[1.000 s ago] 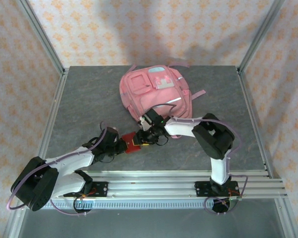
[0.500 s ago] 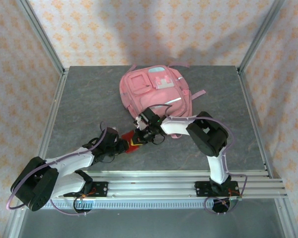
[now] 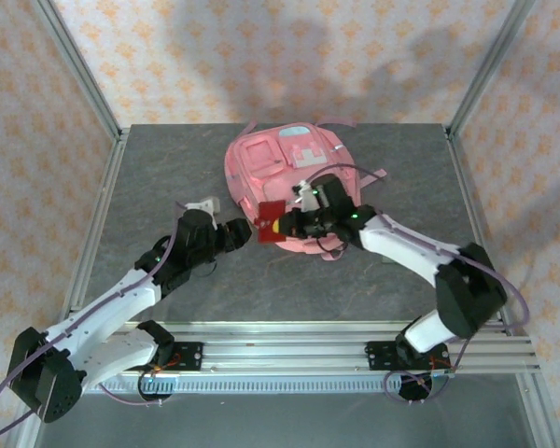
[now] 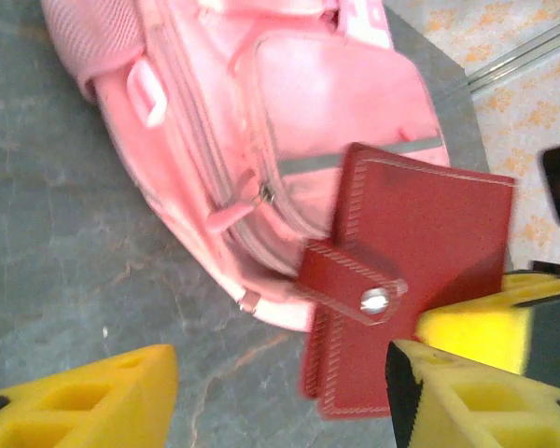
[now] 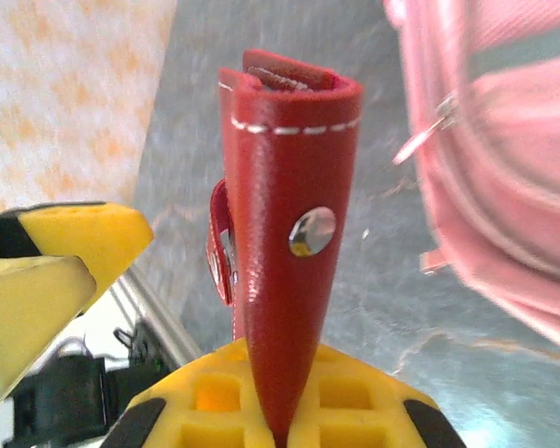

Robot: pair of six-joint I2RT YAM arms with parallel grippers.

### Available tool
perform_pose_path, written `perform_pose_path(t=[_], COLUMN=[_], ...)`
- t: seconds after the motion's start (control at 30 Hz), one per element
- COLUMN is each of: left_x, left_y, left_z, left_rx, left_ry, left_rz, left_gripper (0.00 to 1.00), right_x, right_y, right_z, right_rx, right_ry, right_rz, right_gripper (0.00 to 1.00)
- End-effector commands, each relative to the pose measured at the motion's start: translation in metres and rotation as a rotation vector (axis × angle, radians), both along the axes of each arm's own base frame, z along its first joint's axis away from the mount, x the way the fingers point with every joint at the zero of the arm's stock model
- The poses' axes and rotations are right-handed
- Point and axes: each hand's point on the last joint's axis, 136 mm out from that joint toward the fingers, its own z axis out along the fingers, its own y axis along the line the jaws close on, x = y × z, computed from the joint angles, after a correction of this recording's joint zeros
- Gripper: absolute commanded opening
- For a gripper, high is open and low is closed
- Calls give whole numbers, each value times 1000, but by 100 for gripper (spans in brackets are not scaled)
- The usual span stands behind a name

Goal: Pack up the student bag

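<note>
The student bag (image 3: 289,168), a large pink backpack with grey zip trims, lies flat at the table's back middle. Over its near edge, my right gripper (image 3: 284,225) is shut on a red leather wallet (image 3: 268,218) with a snap strap. In the right wrist view the wallet (image 5: 294,233) stands up, pinched between the yellow fingers (image 5: 373,411), with the bag (image 5: 504,140) to its right. My left gripper (image 3: 240,233) is open just left of the wallet. In the left wrist view its yellow fingers (image 4: 75,401) are spread, with the wallet (image 4: 429,252) in front of the bag (image 4: 299,112).
The grey table (image 3: 168,187) has metal frame posts at its corners and patterned walls around it. A rail (image 3: 299,350) with both arm bases runs along the near edge. The bag's pink straps (image 3: 369,177) trail out to the right.
The wallet passed from my left gripper to my right, which shut on it and carried it up to the bag's near edge. My left gripper opened and followed forward.
</note>
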Motion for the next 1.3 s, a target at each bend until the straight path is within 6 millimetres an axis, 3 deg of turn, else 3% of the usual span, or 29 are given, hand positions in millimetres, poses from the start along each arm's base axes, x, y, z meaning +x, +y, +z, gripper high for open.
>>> perform_pose_path(t=[0.0, 0.2, 0.33, 0.43, 0.63, 0.83, 0.9, 0.97, 1.0, 1.07, 1.13, 1.27], left_x=[10, 45, 67, 78, 96, 125, 133, 138, 141, 143, 143, 143], left_y=[4, -31, -65, -96, -135, -131, -127, -127, -126, -126, -129, -130], left_z=[-12, -3, -13, -29, -54, -73, -75, -79, -80, -79, -71, -47], left_rx=[142, 264, 449, 604, 842, 1032, 1087, 1124, 1138, 1154, 1137, 1091], left_ry=[18, -41, -43, -48, -87, -101, -113, -119, -123, -121, -128, -151], left_rz=[-16, -117, -236, -341, -477, -425, -397, -396, -389, -396, -401, -384], left_gripper=[62, 67, 71, 72, 74, 73, 69, 55, 47, 17, 0, 0], right_x=[12, 29, 35, 34, 30, 27, 27, 26, 26, 26, 27, 27], right_y=[-38, -114, -167, -190, -210, -211, -211, -210, -210, -207, -207, -205], right_z=[11, 45, 45, 38, 32, 33, 33, 32, 30, 28, 25, 11], right_rx=[-25, -18, -24, -10, 4, 14, 24, 27, 29, 40, 41, 33], right_ry=[-41, -106, -101, -78, -62, -62, -63, -57, -54, -47, -38, -13], right_rz=[-148, -414, -612, -697, -760, -758, -758, -757, -755, -746, -745, -738], right_gripper=[0, 0, 0, 0, 0, 0, 0, 0, 0, 0, 0, 0])
